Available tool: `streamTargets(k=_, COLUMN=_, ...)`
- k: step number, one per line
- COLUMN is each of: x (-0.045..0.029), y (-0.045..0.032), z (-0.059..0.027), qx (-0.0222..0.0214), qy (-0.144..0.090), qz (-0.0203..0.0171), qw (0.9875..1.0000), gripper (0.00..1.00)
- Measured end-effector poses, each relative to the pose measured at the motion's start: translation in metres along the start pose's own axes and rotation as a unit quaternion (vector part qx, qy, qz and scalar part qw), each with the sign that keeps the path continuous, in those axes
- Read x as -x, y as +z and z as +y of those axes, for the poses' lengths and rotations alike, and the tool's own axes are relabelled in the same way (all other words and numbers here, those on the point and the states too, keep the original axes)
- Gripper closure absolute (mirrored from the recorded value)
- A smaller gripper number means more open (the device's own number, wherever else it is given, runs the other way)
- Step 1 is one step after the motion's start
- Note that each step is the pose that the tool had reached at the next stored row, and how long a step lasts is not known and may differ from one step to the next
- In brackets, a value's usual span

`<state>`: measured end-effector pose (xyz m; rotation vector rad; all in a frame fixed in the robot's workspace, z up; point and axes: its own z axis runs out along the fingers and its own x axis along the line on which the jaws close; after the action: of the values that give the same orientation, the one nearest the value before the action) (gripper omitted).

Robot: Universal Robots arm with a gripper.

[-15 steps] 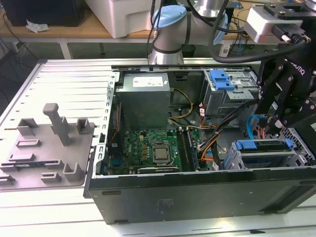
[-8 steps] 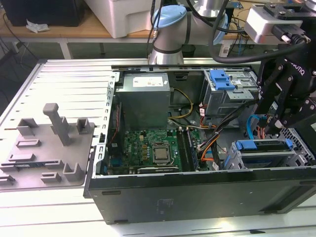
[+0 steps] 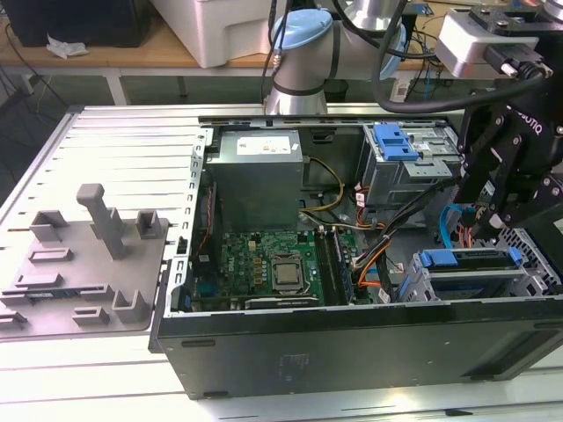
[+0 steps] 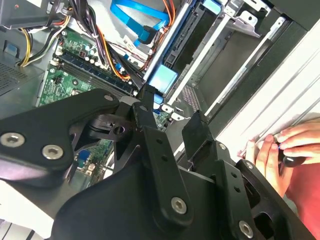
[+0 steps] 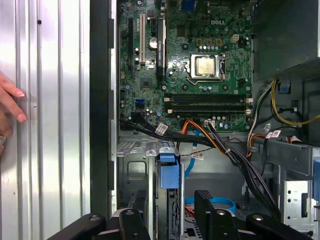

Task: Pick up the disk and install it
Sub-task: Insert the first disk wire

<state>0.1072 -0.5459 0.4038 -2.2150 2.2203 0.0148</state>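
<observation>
Disk (image 5: 169, 172) first: where is it?

— Standing on edge in the grey bay (image 5: 131, 170) at the near end of the case (image 3: 352, 352), on the exterior view's right. Its carrier end faces up, so both wrist views meet the blue tab (image 4: 162, 79) head-on.

— And the pincer (image 5: 171, 200)?

— Directly above it and open, with one finger on each side of the tab and a clear gap. It touches nothing that I can see. I judge the disk is seated in its slot, or nearly. The bay walls hide how deep it sits.

— Why on edge?

— The bay seems to take drives from above, like a slot, so a straight drop suits the narrow mouth.

— What crowds it?

— Cables (image 5: 220, 145). A black, orange and blue bundle runs from the motherboard (image 5: 200, 65) to just left of the bay, and a blue loop lies just beyond it. A second cage (image 3: 396, 163) with a blue latch stands at the far right. The power-supply box (image 3: 259, 171) is farther left.

— Anything outside the case?

— A grey jig (image 3: 88, 264) lies well apart on the left of the surface (image 5: 55, 100). A person's hand (image 5: 10, 107) rests on that surface just outside the case wall, near the arm's working space.
</observation>
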Motion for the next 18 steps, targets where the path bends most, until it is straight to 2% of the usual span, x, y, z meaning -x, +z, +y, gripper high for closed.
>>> streamTargets(k=2, x=0.0015, y=-0.0002, z=-0.0017, qx=0.0000, qy=0.000, qz=0.0003, qw=1.0000, gripper=0.50)
streamTargets(k=4, x=0.0060, y=0.0004, z=-0.0057, qx=0.0000, qy=0.003, qz=0.0002, qw=1.0000, gripper=0.50)
streamTargets(k=7, x=0.0077, y=0.0013, z=-0.0109, qx=-0.0001, qy=0.010, qz=0.0001, qw=1.0000, gripper=0.50)
streamTargets(k=8, x=0.0081, y=0.0017, z=-0.0132, qx=-0.0001, qy=0.013, qz=0.0007, qw=0.9999, gripper=0.50)
streamTargets(k=10, x=0.0093, y=0.0028, z=-0.0167, qx=-0.0002, qy=0.017, qz=0.0053, qw=0.9998, gripper=0.50)
streamTargets(k=11, x=0.0113, y=0.0035, z=-0.0181, qx=-0.0004, qy=0.017, qz=0.0134, qw=0.9998, gripper=0.50)
streamTargets(k=13, x=0.0184, y=0.0040, z=-0.0192, qx=0.0000, qy=0.018, qz=0.0485, qw=0.9987, gripper=0.50)
streamTargets(k=14, x=0.0246, y=0.0040, z=-0.0196, qx=0.0006, qy=0.018, qz=0.0599, qw=0.9981, gripper=0.50)
streamTargets(k=15, x=0.0304, y=0.0040, z=-0.0202, qx=0.0008, qy=0.018, qz=0.0659, qw=0.9977, gripper=0.50)
streamTargets(k=16, x=0.0365, y=0.0042, z=-0.0210, qx=0.0009, qy=0.018, qz=0.0686, qw=0.9975, gripper=0.50)
streamTargets(k=18, x=0.0453, y=0.0044, z=-0.0229, qx=0.0010, qy=0.018, qz=0.0699, qw=0.9974, gripper=0.51)
